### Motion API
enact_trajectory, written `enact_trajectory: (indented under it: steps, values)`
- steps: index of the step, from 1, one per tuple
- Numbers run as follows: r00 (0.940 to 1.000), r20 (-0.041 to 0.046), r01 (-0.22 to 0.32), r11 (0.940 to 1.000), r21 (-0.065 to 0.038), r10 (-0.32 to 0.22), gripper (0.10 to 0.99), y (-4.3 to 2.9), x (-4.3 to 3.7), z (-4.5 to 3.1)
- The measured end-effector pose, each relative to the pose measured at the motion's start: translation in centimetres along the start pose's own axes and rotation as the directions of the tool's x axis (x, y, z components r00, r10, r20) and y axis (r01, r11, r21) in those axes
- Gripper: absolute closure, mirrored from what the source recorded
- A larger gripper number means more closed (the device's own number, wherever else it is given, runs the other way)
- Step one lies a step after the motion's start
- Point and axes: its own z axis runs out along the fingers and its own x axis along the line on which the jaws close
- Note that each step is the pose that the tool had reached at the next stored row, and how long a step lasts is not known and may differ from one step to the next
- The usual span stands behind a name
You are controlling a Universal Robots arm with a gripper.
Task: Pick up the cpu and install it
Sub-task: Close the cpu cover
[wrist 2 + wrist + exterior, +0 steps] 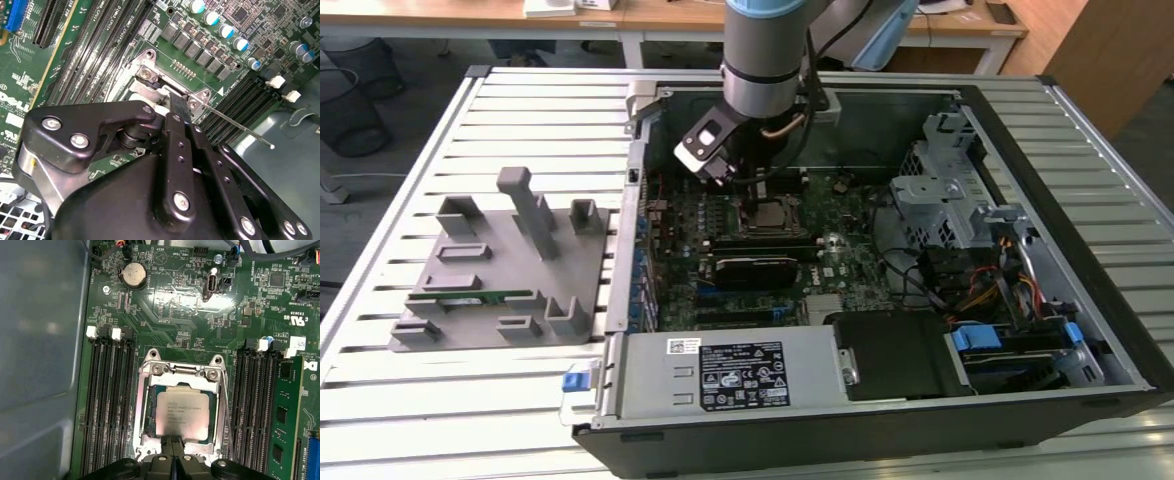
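The cpu (186, 412), a silver-grey square with a pale rim, lies flat inside the metal socket frame (145, 405) on the green motherboard (170, 305). My gripper (173, 440) hangs straight over the socket, its two black fingers pressed together and their tips at the cpu's edge; nothing shows between them. In the second wrist view the gripper (177, 102) reaches down onto the socket frame (147, 75), with the thin socket lever (240, 127) sticking out beside it. In the exterior view the gripper (750, 188) stands over the socket (770, 214) inside the open computer case (1067, 300).
Black memory slots (107, 405) flank the socket, and a green memory stick (282, 415) stands in one. A black block (750, 268) sits just in front of the socket. A grey fixture (494, 270) stands outside the case at the exterior view's left. A drive cage (947, 200) and cables crowd the right.
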Motion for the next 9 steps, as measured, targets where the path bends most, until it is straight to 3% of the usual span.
enact_trajectory:
  steps: [9]
  values:
    - [1.0000, -0.0001, 0.000, 1.0000, 0.000, 0.000, 0.980, 0.00, 0.02, 0.36]
